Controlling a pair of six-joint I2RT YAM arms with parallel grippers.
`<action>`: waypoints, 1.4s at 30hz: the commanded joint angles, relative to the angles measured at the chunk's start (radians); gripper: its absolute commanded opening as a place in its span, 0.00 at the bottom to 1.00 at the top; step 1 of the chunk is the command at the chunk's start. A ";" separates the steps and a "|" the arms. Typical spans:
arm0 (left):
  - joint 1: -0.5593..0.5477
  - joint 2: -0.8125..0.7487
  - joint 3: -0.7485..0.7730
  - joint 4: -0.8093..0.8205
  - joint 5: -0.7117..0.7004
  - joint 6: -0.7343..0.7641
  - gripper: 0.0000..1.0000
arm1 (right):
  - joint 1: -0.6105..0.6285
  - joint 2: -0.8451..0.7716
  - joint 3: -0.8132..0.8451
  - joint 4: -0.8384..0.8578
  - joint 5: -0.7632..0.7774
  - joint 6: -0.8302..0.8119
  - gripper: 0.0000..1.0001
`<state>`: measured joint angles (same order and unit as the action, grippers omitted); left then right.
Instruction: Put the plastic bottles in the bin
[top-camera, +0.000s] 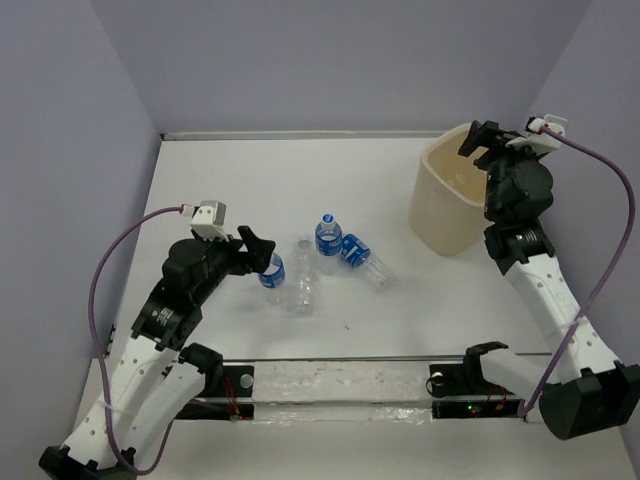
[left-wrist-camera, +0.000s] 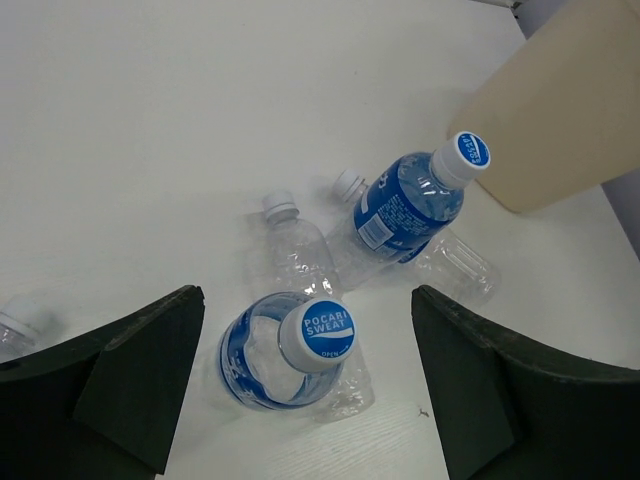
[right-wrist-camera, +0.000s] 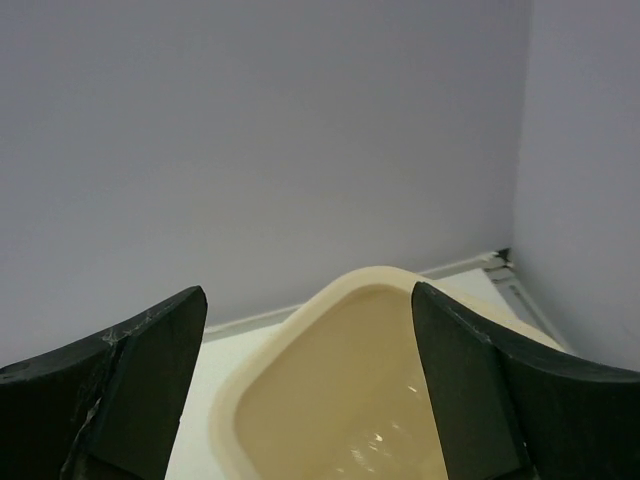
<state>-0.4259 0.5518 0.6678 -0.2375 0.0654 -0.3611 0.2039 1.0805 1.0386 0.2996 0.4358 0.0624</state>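
Near the middle of the white, matte desk (top-camera: 250, 180) cluster four plastic bottles (top-camera: 304, 285). The nearest bottle (left-wrist-camera: 300, 360), blue-labelled and seen from above with a blue-printed white cap, stands below and beyond the left jaws. Their blunt, dark, matte fingers (left-wrist-camera: 140, 380) sit wide apart with bare desk showing between them, so they are released and grip nothing. Just beyond is a plain bottle (left-wrist-camera: 297, 250), clear and glossy with ribbed walls and a white cap. Next to that stands an upright bottle (left-wrist-camera: 410, 200) with a blue label, and behind it is a lying bottle (top-camera: 366, 264), on its side with its clear end toward the bin (top-camera: 440, 200). That tub is smooth beige plastic with a rounded-square rim and tapering sides. It stands well apart from the bottles at the far right of the desk, close to the back and right walls (top-camera: 330, 60). Above its right rim hang the right jaws, fingers (right-wrist-camera: 130, 390) spread and nothing between them. Open desk lies between cluster and bin and across the far left; grey walls close the back and both sides.
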 joint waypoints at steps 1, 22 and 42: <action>-0.008 0.008 0.035 0.015 0.013 -0.010 0.93 | 0.009 -0.080 -0.012 -0.146 -0.288 0.187 0.88; -0.096 0.069 0.084 -0.048 -0.138 -0.035 0.85 | 0.422 0.154 -0.086 -0.386 -0.510 0.139 0.84; -0.185 0.158 0.108 -0.066 -0.176 -0.024 0.80 | 0.534 0.211 0.004 -0.375 -0.674 0.045 0.88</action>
<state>-0.5900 0.7120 0.7414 -0.3122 -0.0696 -0.3969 0.7174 1.2400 0.9672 -0.1184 -0.2184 0.1425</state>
